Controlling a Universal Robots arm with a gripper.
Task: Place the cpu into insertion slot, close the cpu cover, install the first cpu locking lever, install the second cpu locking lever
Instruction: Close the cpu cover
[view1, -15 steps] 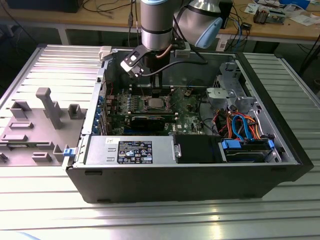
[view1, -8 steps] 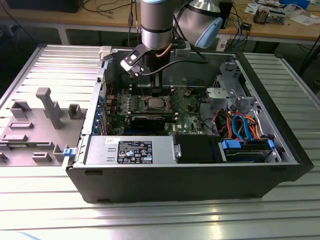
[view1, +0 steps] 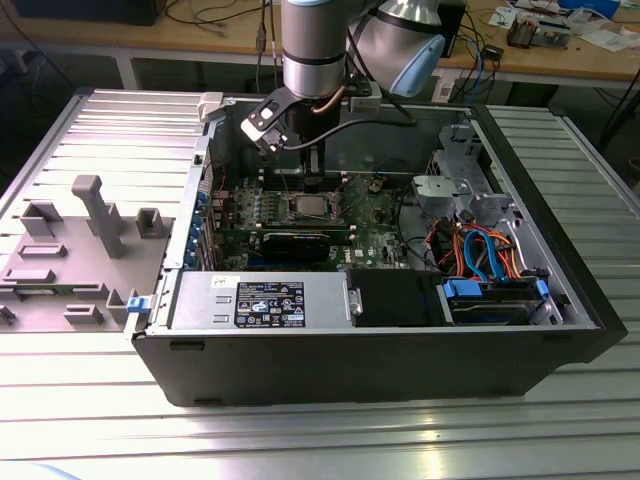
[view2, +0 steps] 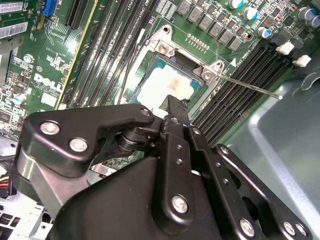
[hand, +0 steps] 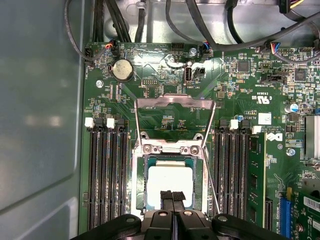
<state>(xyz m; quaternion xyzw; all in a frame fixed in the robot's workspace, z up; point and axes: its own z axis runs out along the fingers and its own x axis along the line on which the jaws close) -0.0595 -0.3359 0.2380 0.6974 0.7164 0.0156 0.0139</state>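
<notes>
First wrist view, quick take: spot the cpu (hand: 167, 180) lying flat in the insertion slot (hand: 141, 185), with the cpu cover (hand: 175, 102) flipped open beyond it. Note the end effector (hand: 172, 194) pressed together, empty, tips just over the chip. Probably best to push down evenly on the cover's frame, never on the chip.

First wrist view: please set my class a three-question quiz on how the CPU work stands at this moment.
1. True or false: the cpu already lies in the insertion slot.
2. Pick one. The cpu cover is: A) shut flat over the chip; B) swung open, with the green board showing through its cut-out; C) lying outside the computer case.
3. Fill in: the gripper is nearest to the ___.

Key: 1 true. 2 B. 3 cpu.
</notes>
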